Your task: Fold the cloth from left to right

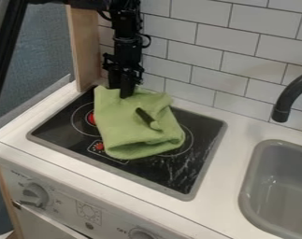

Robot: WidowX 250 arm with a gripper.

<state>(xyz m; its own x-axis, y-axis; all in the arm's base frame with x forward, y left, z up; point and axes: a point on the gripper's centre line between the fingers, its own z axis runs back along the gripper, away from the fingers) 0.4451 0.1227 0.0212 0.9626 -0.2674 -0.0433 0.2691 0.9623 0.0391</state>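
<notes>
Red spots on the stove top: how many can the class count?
2: the upper spot beside the green cloth, the lower spot nearer the front of the stove. The cloth may hide more.

Black stovetop (176, 175) in white counter (239, 135), green cloth (125, 133) atop.

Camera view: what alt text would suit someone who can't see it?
A black robot gripper hangs at the far edge of a rumpled green cloth on a toy stovetop. A small dark object lies on the cloth; right, a gray sink.
</notes>
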